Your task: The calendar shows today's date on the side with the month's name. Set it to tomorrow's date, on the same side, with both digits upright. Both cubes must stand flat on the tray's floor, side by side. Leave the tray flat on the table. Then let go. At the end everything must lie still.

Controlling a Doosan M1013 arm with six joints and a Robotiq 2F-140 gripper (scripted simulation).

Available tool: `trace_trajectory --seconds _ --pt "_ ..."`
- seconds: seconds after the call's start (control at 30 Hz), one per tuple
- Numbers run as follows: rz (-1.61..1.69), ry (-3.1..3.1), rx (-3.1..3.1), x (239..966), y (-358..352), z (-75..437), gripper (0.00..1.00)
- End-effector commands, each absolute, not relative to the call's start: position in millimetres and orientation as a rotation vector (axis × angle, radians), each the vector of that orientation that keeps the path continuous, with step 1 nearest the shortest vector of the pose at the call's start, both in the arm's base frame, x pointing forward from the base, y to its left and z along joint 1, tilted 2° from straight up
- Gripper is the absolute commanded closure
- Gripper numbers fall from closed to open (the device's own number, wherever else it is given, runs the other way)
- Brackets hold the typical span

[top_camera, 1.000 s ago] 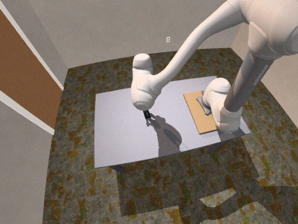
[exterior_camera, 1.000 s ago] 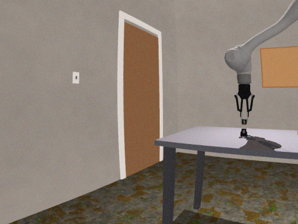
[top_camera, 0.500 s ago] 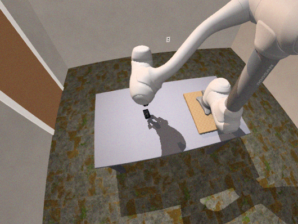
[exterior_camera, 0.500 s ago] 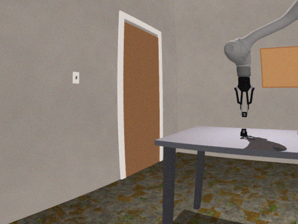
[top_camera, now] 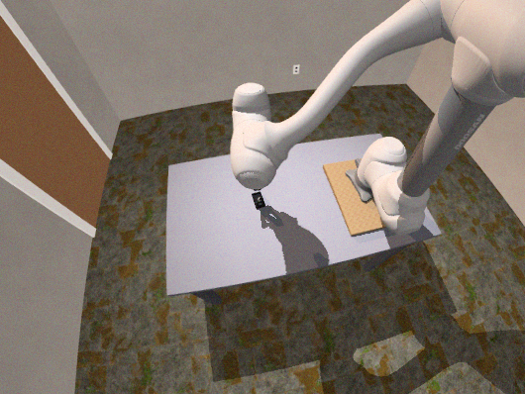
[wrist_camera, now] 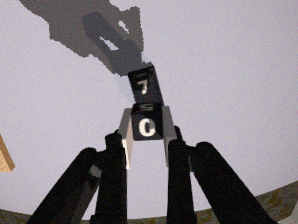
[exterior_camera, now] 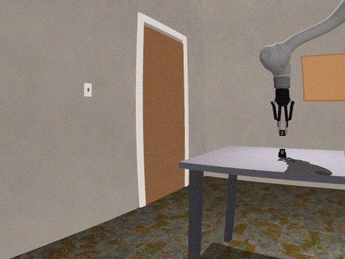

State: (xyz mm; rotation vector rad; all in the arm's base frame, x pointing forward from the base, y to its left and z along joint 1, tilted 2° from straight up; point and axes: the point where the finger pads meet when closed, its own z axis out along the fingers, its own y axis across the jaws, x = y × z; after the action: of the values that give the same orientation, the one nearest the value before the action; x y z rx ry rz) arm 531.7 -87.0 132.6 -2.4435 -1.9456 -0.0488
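My gripper [exterior_camera: 282, 129] [wrist_camera: 147, 119] is shut on a small black date cube [exterior_camera: 282, 132] [wrist_camera: 147, 127] [top_camera: 258, 199] and holds it well above the table [top_camera: 208, 247] [exterior_camera: 234, 156] [wrist_camera: 233, 63]. In the wrist view the held cube's face shows a white "0" standing upright; in the exterior view its side shows a "5". A second black cube [exterior_camera: 282, 153] [wrist_camera: 144, 87] stands on the table right below, with a "7" on its upper face. I cannot make out the tray or the month's name in any view.
The arm's base stands on a tan board [top_camera: 354, 203] at the table's right end. The arm's shadow [top_camera: 302, 247] falls across the table. A brown door [exterior_camera: 163, 114] and an orange wall panel [exterior_camera: 322, 76] lie beyond the table.
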Motion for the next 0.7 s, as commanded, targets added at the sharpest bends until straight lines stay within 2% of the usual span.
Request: trace_trajectory --seconds 0.0,0.67 --pt "-0.038 -1.743 -2.595 533.1 -73.9 132.0 0.84" --pt "-0.028 -0.797 -3.015 534.8 -19.3 129.3 0.84"
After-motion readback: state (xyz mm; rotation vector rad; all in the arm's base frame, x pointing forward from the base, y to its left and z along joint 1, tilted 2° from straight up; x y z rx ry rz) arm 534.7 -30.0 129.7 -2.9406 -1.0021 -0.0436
